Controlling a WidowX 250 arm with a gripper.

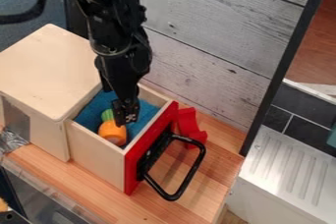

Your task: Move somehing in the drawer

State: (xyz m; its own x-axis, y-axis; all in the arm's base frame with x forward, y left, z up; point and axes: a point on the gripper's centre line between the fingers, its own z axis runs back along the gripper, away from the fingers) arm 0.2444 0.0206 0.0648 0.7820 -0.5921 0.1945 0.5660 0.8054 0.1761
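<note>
The orange toy [112, 133] is lying in the open drawer [97, 153] by its near wall, the gripper [125, 113] is hanging close (jaws clenched or released, I cannot tell), and the move is probably awaiting completion.

A red piece [188, 124] rests on the wooden counter [209, 171] — grey planks [203, 31] rise behind, crumpled foil [11, 141] at left — a white ribbed surface [283, 169] at right.

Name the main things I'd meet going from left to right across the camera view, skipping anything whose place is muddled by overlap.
Pale wooden cabinet → orange toy with a green top → red drawer front → red object → white ridged surface
</note>
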